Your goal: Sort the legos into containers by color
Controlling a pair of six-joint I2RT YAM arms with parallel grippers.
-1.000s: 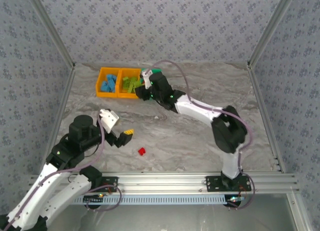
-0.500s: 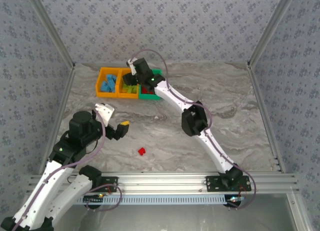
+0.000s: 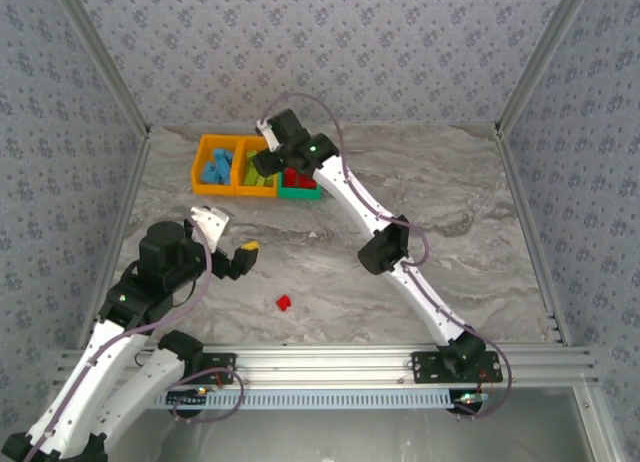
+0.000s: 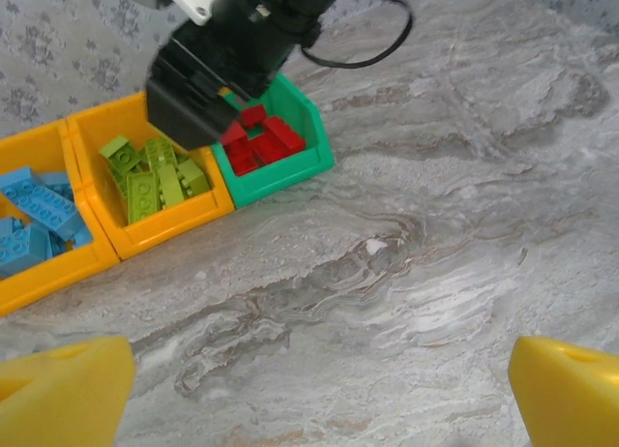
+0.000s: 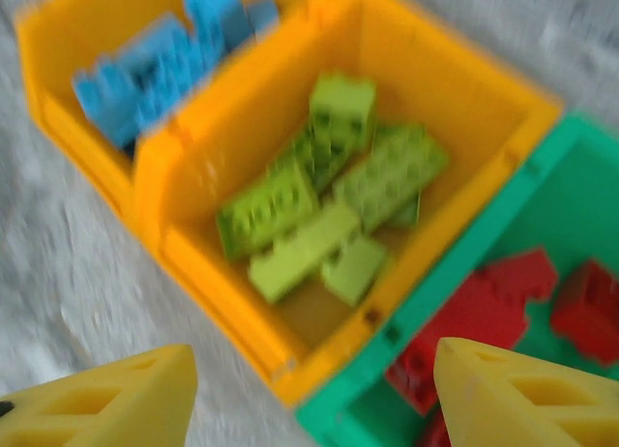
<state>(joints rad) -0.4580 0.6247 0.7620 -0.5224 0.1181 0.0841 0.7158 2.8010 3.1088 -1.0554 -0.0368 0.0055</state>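
My right end effector (image 5: 309, 408) hangs over the row of containers with its two yellow fingers spread wide apart and nothing between them. Directly beneath the gap is the middle orange bin (image 5: 464, 89), which holds the lime green legos (image 5: 319, 205) in a loose heap. Off toward my right finger is the green bin (image 5: 571, 176), with the red legos (image 5: 503, 292) in it. Beyond my left finger is the outer orange bin (image 5: 58, 41), holding the blue legos (image 5: 155, 65). The three bins sit joined side by side.

My left end effector (image 4: 314, 394) is held above the marbled counter (image 4: 435, 224), well apart from the bins, its fingers also parted and gripping nothing. It faces the bins across bare counter. In the overhead view one loose red lego (image 3: 283, 303) lies on the counter near this end effector, on the side toward my bases and slightly to its right, not touching it.
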